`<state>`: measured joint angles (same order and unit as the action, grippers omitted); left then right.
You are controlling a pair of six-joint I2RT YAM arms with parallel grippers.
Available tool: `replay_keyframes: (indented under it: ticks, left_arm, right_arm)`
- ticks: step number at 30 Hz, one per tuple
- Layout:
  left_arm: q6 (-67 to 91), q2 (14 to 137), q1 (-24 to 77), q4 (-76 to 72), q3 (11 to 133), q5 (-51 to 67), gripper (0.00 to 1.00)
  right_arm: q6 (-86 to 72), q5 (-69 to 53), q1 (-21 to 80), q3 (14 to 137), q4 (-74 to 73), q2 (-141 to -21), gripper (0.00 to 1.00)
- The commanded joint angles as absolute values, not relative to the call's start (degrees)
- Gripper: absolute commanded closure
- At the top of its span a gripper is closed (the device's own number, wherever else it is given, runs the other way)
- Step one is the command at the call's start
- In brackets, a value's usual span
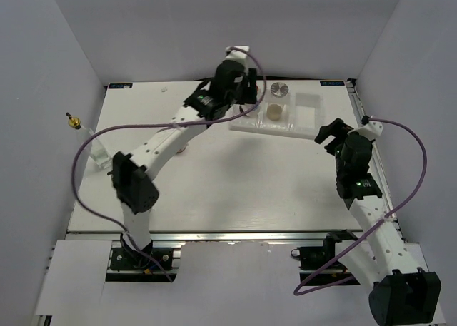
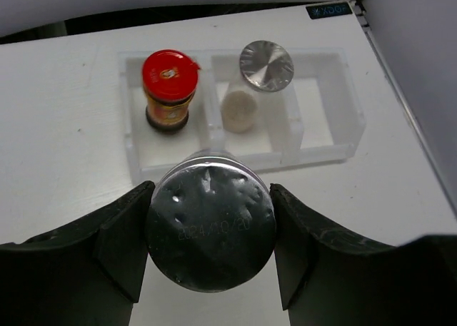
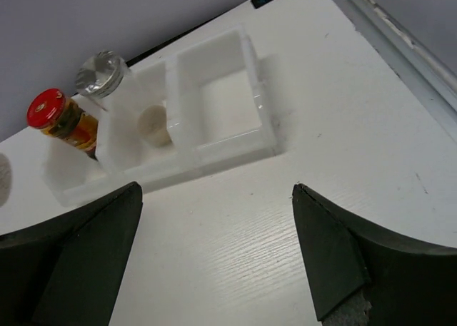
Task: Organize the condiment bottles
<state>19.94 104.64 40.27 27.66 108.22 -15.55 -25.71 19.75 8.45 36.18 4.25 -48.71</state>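
Your left gripper is clamped on a silver-topped jar with a finger pressed to each side, just in front of the tray's near wall. In the tray, the red-capped jar fills the left compartment — a clear silver-capped jar with pale contents stands in the middle one. Your right gripper hangs wide open over the table, holding nothing. A gold-capped bottle sits at the table's left edge — well apart from the tray.
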Motion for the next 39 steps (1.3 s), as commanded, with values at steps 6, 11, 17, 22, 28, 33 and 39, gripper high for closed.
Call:
replay_keyframes:
  ticks: [6,11,17,22,28,33,39]
  left_arm:
    - [9.76,123.12,44.30,30.41,135.87,-10.82,1.00]
    - [10.72,124.54,44.38,19.62,131.85,-7.73,1.00]
    - [9.67,129.98,44.38,14.34,134.47,-9.93,1.00]
    - [9.49,133.67,44.38,13.01,136.31,-12.74,1.00]
    - [9.84,136.40,44.47,9.94,136.41,-12.66,1.00]
    - [9.76,138.25,44.47,7.48,136.23,-15.54,1.00]
    - [8.79,140.54,44.38,8.00,136.58,-18.63,0.99]
  right_arm:
    - [-25.31,25.57,6.07,33.40,2.64,-42.63,0.10]
    - [-24.70,24.70,5.98,33.31,2.72,-42.19,0.11]
    - [-23.91,24.96,5.98,31.82,3.34,-40.87,0.11]
    - [-23.03,24.87,5.98,31.38,3.43,-40.17,0.11]
    - [-22.16,24.96,5.89,30.59,4.30,-39.64,0.11]
    - [-20.83,23.03,5.89,30.94,3.78,-40.60,0.10]
    - [-19.69,21.71,5.89,31.11,4.04,-41.83,0.11]
